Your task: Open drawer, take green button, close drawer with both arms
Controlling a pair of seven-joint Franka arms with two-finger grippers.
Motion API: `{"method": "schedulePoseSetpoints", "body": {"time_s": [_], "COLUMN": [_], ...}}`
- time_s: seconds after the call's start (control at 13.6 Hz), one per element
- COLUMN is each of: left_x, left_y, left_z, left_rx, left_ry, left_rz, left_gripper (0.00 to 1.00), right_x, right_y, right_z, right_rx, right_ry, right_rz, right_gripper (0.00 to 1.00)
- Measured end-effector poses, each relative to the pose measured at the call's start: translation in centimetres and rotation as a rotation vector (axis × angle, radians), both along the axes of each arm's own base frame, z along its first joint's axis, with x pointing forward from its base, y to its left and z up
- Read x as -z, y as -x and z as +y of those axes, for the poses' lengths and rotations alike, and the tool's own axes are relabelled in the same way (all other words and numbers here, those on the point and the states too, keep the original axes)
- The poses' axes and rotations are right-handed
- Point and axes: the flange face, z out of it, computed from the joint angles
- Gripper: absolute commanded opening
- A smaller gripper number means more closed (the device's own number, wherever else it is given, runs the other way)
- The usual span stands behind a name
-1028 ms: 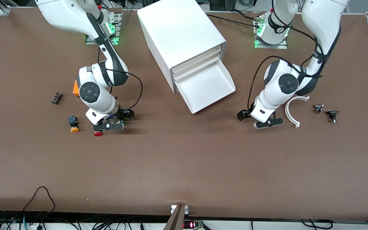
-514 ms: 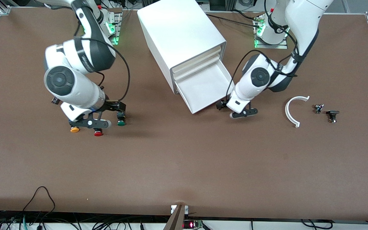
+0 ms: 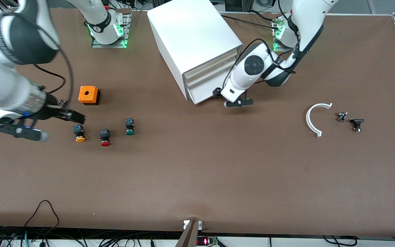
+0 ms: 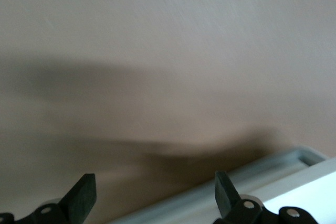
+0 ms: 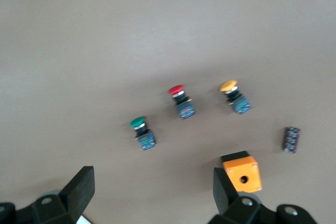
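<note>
The green button (image 3: 130, 127) lies on the table beside the red one, apart from both grippers; it also shows in the right wrist view (image 5: 140, 131). The drawer (image 3: 205, 90), lowest in the white cabinet (image 3: 190, 34), is pushed in almost flush. My left gripper (image 3: 230, 97) is open and empty right at the drawer's front; in the left wrist view (image 4: 155, 198) a white edge (image 4: 273, 182) lies by one finger. My right gripper (image 3: 46, 125) is open and empty, raised over the table near the right arm's end, and shows in its wrist view (image 5: 152, 198).
A red button (image 3: 105, 138) and a yellow button (image 3: 79, 133) lie beside the green one. An orange box (image 3: 88, 95) and a small dark part (image 3: 62, 102) lie farther from the camera. A white curved piece (image 3: 315, 118) and small parts (image 3: 356, 124) lie toward the left arm's end.
The left gripper moved in against the drawer, which slid from open to almost shut. The right gripper left the green button on the table and rose away toward the right arm's end.
</note>
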Motion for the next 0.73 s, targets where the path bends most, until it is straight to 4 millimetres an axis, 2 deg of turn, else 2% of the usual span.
{"method": "schedulePoseSetpoints", "body": {"time_s": [0.15,0.22,0.37,0.44,0.59,0.73], "left_x": [-0.5,-0.7,-0.9,-1.2,-2.9,-6.4], "left_y": [1.8,2.2,2.2,1.5,-1.3,-5.3], "left_z": [-1.7,-2.0,-2.0,-1.4,1.2,4.9], "left_rx": [0.009,0.011,0.008,-0.007,-0.061,-0.095], "left_ry": [0.009,0.010,0.010,0.010,-0.005,-0.046], "left_rz": [0.011,0.013,0.011,0.003,-0.019,-0.038], "left_gripper": [1.00,1.00,1.00,1.00,1.00,1.00], "right_x": [-1.7,-2.6,-4.8,-5.9,-7.0,-7.0], "right_y": [0.7,1.3,2.9,3.6,4.9,5.5], "right_z": [-5.2,-6.8,-7.9,-7.9,-9.2,-11.4], "right_rx": [-0.007,-0.010,-0.020,-0.028,-0.043,-0.058], "right_ry": [-0.013,-0.010,0.047,0.074,0.096,0.099], "right_rz": [-0.017,-0.027,-0.048,-0.056,-0.038,-0.017], "right_gripper": [1.00,1.00,1.00,1.00,1.00,1.00]}}
